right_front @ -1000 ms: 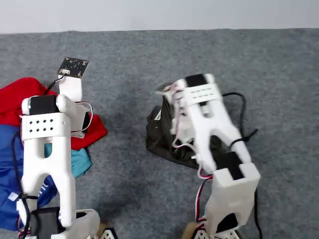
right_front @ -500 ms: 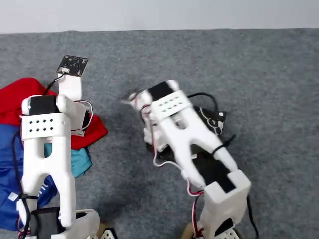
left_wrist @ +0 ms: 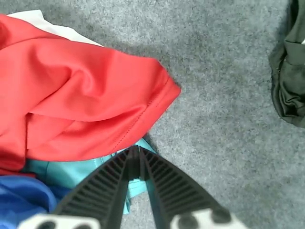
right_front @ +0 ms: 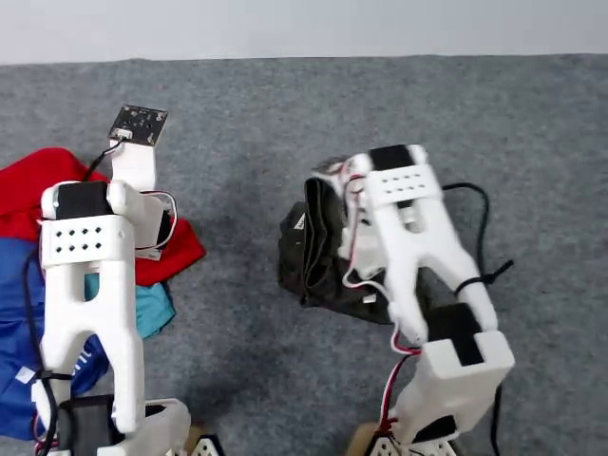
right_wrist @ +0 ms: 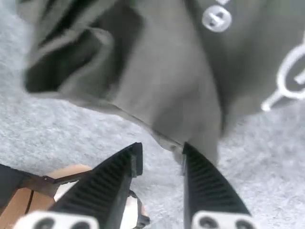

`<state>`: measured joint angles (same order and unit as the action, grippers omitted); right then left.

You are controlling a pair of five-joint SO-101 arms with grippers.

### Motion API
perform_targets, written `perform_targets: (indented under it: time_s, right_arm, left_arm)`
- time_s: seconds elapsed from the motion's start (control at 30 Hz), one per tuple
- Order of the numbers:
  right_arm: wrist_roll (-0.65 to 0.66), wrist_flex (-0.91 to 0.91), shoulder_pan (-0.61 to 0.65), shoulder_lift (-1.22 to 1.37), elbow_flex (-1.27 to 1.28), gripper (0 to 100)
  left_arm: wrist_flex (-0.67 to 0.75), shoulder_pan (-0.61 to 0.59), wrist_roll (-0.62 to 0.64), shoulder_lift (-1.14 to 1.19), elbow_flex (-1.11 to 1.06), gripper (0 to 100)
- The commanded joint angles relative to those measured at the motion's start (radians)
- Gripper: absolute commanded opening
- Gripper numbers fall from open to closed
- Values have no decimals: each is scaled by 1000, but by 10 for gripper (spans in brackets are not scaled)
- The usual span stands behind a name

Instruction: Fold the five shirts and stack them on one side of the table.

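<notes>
From the high view, the right arm (right_front: pixel 408 218) is back over the dark shirt (right_front: pixel 309 256) in the middle of the grey tabletop (right_front: pixel 285 104). Half a second ago it was swung out to the left of the shirt; now it stands near where it was a second ago. The shirt has changed with that sweep: its left part now stands up in a bunched ridge instead of lying flat. That looks like a rough first fold in progress, not a finished one. The left arm (right_front: pixel 90 285) has not moved and hangs over the heap at the left edge, where a red shirt (right_front: pixel 19 190) lies over a teal shirt (right_front: pixel 152 309) and a blue shirt (right_front: pixel 14 313).

In the left wrist view, the left hand (left_wrist: pixel 138 153) has its fingers pressed together with nothing between them, its tips just above the teal shirt's edge. A pale edge of cloth (left_wrist: pixel 62 31) shows under the far side of the red shirt. Nothing in this heap is folded yet.

In the right wrist view, the right hand (right_wrist: pixel 160 151) has its fingers apart, and the dark shirt's hem lies right at their tips, not clamped. Most of the task appears to remain, with no stack begun.
</notes>
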<state>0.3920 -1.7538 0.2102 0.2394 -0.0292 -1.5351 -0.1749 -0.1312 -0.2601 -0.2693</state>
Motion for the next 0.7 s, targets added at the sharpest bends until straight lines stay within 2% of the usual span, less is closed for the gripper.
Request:
perform_targets:
  time_s: [0.0, 0.1, 0.4, 0.67]
  right_arm:
    - [57, -42, -82, -61, -6, 73]
    - [81, -39, -116, -61, -8, 39]
    - [83, -24, -183, -45, -135, 36]
    - [83, -13, -208, 74, -175, 36]
  left_arm:
    - [9, 0, 2, -32, 4, 5]
    - [12, 0, 2, -31, 2, 5]
    - [28, 3, 2, -31, -27, 5]
    - [29, 3, 2, -34, -53, 5]
